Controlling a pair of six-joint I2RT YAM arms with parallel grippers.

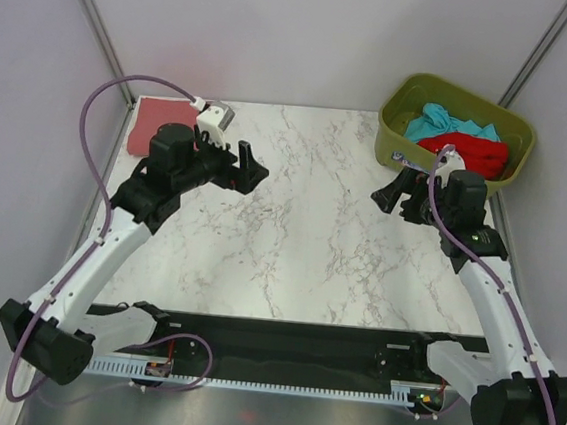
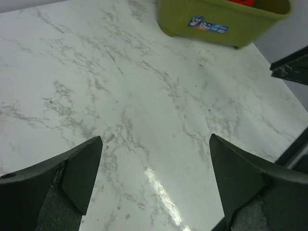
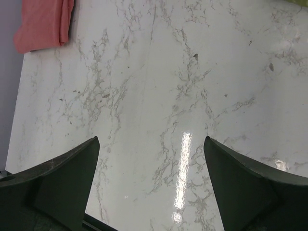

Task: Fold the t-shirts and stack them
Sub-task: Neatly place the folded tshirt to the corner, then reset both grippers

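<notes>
two arms reach over the marble counter [image 1: 311,235]. an olive-green bin [image 1: 389,142] sits in its far right corner. a folded dusty pink t-shirt [image 1: 154,122] lies flat in the far left corner, just behind the left arm. a teal t-shirt [image 1: 448,121] and a red t-shirt [image 1: 475,153] lie bunched inside the bin. the left fingers [image 2: 82,168] and right fingers [image 3: 67,168] are spread wide above the marble, gripping nothing

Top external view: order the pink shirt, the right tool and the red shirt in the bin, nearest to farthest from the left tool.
From the left tool:
1. Pink shirt, folded, far-left corner.
2. Right tool, across the table.
3. Red shirt, in the far-right bin.
</notes>
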